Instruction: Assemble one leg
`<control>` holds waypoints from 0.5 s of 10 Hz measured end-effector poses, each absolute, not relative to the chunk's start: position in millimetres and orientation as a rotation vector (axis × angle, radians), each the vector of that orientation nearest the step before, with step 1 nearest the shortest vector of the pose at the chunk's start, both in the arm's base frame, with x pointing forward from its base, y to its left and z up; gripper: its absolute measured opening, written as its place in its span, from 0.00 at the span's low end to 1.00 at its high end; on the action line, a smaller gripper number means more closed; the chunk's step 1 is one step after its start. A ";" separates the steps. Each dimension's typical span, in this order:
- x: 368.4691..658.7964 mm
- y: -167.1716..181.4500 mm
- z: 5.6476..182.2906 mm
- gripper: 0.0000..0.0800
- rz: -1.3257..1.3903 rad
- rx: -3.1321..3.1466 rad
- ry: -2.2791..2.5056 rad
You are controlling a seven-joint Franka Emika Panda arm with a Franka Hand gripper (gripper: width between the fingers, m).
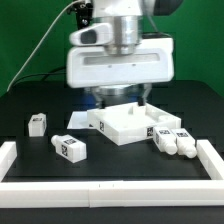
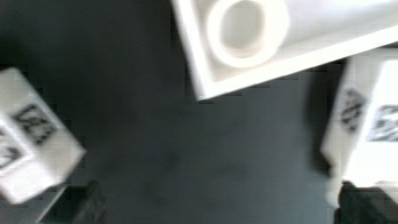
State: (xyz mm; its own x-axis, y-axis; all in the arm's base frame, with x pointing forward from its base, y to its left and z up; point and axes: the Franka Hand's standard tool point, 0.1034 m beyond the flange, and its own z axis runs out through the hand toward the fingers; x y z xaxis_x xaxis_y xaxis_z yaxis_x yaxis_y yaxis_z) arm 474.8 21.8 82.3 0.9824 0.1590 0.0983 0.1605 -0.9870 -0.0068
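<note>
While the hand [image 1: 118, 97] hangs low over the panel [image 1: 125, 124], its gripper open, and a leg [image 1: 70, 147] lies loose on the counter [image 1: 30, 165], descending here risks striking the panel.

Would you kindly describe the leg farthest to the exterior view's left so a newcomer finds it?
Start at the large white panel in the middle. Toward the exterior view's left lie two legs. The leg meant is the outermost, farther from the front rail than its neighbour.
</note>
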 end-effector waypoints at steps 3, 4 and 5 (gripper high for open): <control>479.2 91.8 72.7 0.81 -0.165 -3.107 -0.246; 476.3 97.6 65.5 0.81 -0.157 -3.106 -0.260; 477.5 93.8 66.5 0.81 -0.160 -3.108 -0.254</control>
State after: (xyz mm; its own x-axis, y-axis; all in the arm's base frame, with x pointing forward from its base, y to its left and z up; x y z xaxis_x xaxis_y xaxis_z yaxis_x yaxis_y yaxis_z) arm 477.5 93.8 66.5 0.9815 0.1612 0.1033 0.1632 -0.9865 -0.0111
